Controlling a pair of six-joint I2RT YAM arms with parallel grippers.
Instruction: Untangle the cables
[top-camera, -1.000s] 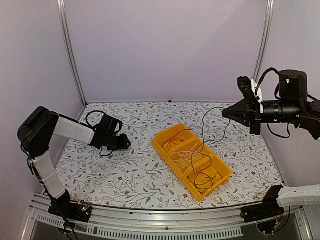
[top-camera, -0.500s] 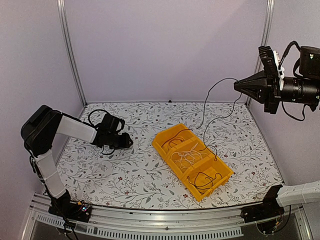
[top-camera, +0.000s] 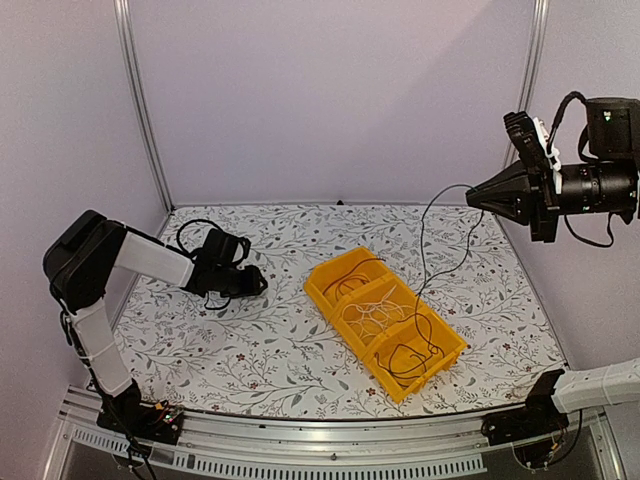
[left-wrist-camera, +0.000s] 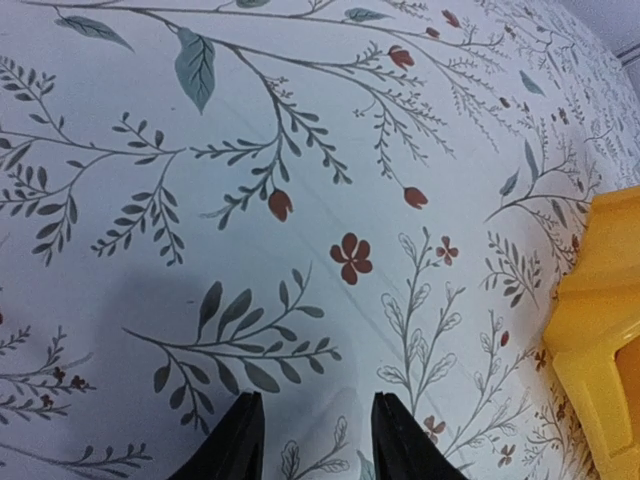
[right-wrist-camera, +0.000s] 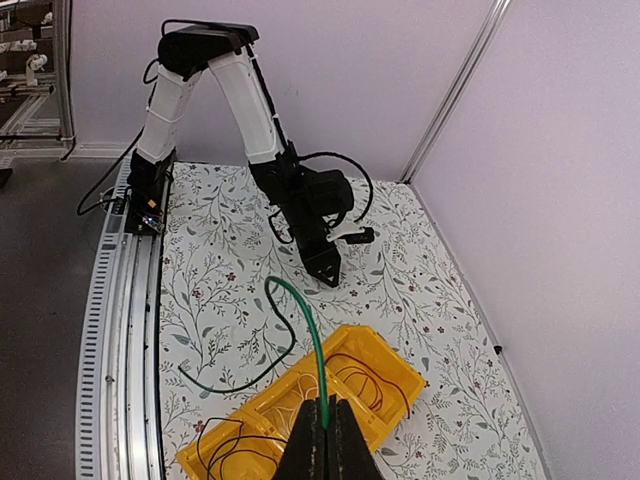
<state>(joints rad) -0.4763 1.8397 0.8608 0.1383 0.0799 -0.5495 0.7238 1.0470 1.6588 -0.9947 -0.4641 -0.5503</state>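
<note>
A cable (top-camera: 421, 240), pinched in the right gripper's (top-camera: 472, 199) jaws at upper right, was hung down to the bin (top-camera: 330, 266); the left gripper's (top-camera: 254, 285) jaws were parted, empty. Further lift seemed needed.

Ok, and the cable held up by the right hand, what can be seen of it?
The cable is one thin, flexible wire. It looks dark in the top view and green near the grip in the right wrist view. The right hand pinches it between shut fingertips, high above the table. From there it arcs out, hangs slack in loose curves and drops to the yellow tray, where it meets other thin wires. Where its ends lie cannot be told.
</note>
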